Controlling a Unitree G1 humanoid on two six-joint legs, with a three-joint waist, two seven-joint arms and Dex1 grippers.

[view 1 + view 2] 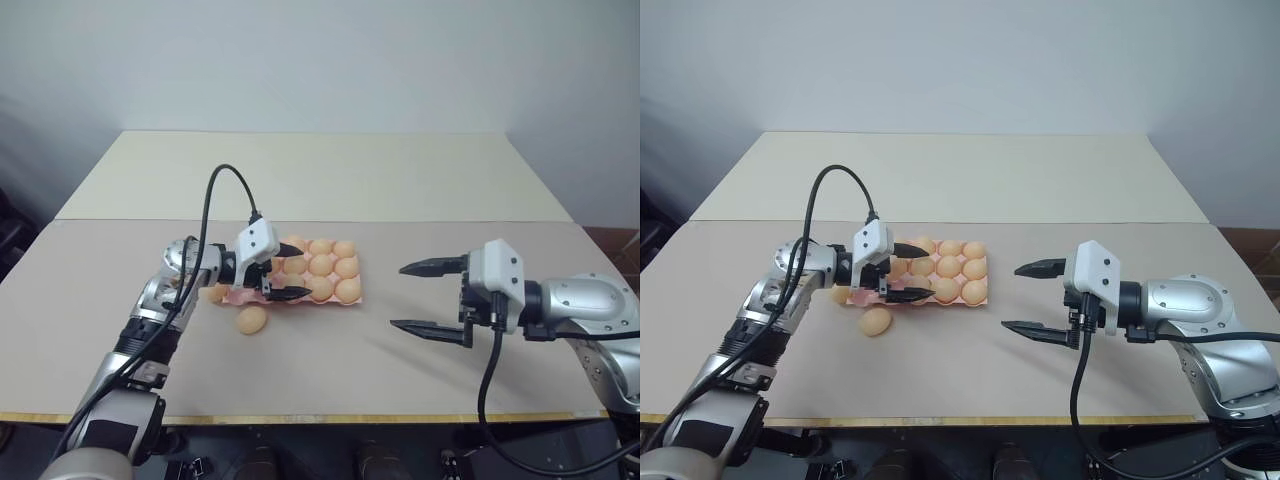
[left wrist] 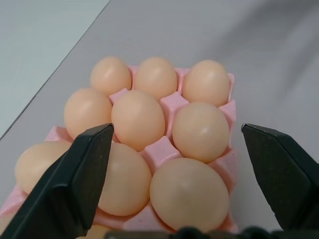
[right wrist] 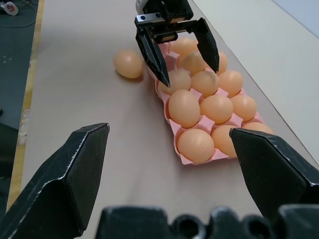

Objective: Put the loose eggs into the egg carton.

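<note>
Hovering our left gripper (image 1: 279, 272) with fingers wide over the egg carton (image 1: 352, 299) mid-counter; two loose eggs (image 1: 251, 319) beside it could roll if nudged. Right gripper (image 1: 418, 298) gapes empty.

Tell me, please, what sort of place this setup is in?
Probably a lab or test room: a plain tabletop against a bare white wall, with just an egg carton and two loose eggs on it.

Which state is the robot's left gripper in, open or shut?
Open. The left gripper hangs over the egg carton with its two black fingers spread apart, holding no egg.
</note>
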